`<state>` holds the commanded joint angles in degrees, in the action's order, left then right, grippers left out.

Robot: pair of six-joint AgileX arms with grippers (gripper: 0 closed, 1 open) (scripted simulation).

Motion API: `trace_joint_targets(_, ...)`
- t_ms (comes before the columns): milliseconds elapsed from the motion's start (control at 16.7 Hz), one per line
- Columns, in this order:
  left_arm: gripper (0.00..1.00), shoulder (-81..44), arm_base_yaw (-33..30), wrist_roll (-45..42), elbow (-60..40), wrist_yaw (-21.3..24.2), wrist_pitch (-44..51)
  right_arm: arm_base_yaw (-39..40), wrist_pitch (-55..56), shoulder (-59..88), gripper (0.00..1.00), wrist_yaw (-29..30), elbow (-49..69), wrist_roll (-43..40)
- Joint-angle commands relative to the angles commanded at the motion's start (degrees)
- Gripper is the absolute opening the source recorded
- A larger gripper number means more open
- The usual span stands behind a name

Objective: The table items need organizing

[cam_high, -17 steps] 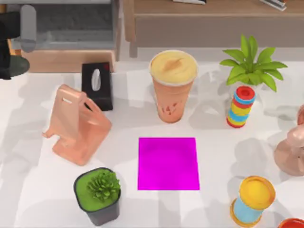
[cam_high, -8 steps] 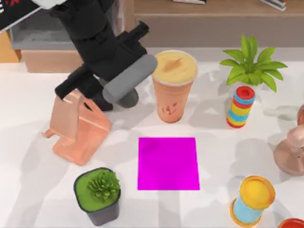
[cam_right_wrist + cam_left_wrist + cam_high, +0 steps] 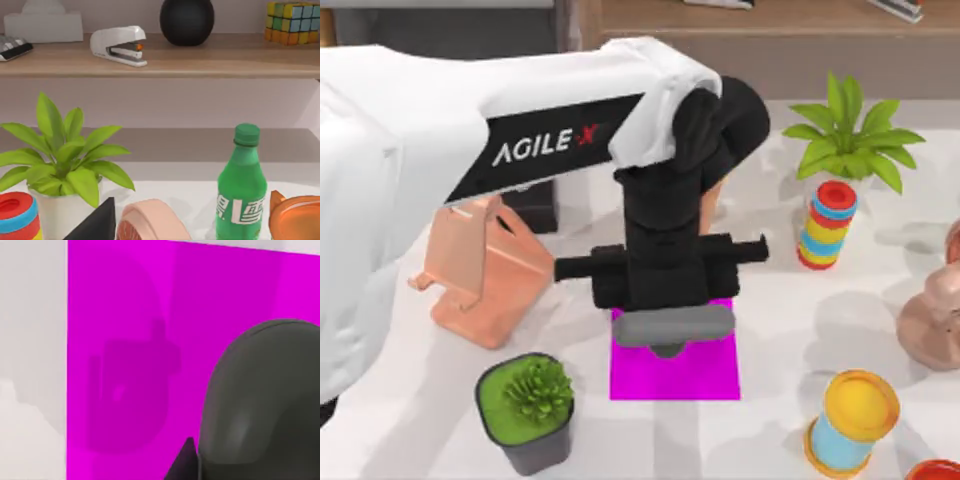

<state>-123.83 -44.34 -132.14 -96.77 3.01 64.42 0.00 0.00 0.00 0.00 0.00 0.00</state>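
My left arm reaches from the left across the white table (image 3: 390,400). Its gripper (image 3: 665,345) hangs over the magenta square mat (image 3: 715,375), shut on a small dark grey oval mouse (image 3: 260,400). In the left wrist view the mouse hovers above the mat (image 3: 125,315), and the gripper's shadow falls on the mat. The tall orange cup (image 3: 713,205) stands behind the arm, which hides nearly all of it. My right gripper (image 3: 97,225) is a black edge low in the right wrist view, parked near the right side.
A pink phone stand (image 3: 480,265) and a black box (image 3: 535,205) lie left of the mat. A potted succulent (image 3: 525,410) stands front left. A leafy plant (image 3: 850,135), two ring stacks (image 3: 828,225) (image 3: 855,420) and a copper object (image 3: 930,320) crowd the right. The right wrist view holds a green bottle (image 3: 242,190).
My left arm has swung in from the back left and stretched forward. Its gripper, with the mouse, has moved from beside the cup to above the magenta mat, covering the cup.
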Motion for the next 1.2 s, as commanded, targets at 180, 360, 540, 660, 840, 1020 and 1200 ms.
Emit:
trace_joint_targets(180, 0.00, -2.3, -1.9, -3.1, 0.1, -3.1, -3.1, 0.0, 0.0, 0.0, 1.00, 0.0, 0.0, 0.0)
trace_joint_targets(360, 0.00, -2.6, -2.2, -3.5, 0.1, -3.6, -3.6, 0.0, 0.0, 0.0, 1.00, 0.0, 0.0, 0.0)
trace_joint_targets(540, 0.00, -2.5, -1.9, -3.6, 0.1, -3.5, -3.7, 0.0, 0.0, 0.0, 1.00, 0.0, 0.0, 0.0)
trace_joint_targets(660, 0.00, -2.8, -2.0, -3.6, 0.6, -3.5, -4.4, 0.0, 0.0, 0.0, 1.00, 0.0, 0.0, 0.0)
trace_joint_targets(840, 0.00, -3.3, -2.1, -3.6, 1.3, -3.6, -5.5, 0.0, 0.0, 0.0, 1.00, 0.0, 0.0, 0.0)
trace_joint_targets(1020, 0.00, -3.3, -2.1, -3.6, 1.3, -3.6, -5.5, 0.0, 0.0, 0.0, 1.00, 0.0, 0.0, 0.0)
trace_joint_targets(1200, 0.23, -3.3, -2.1, -3.6, 1.3, -3.6, -5.5, 0.0, 0.0, 0.0, 1.00, 0.0, 0.0, 0.0)
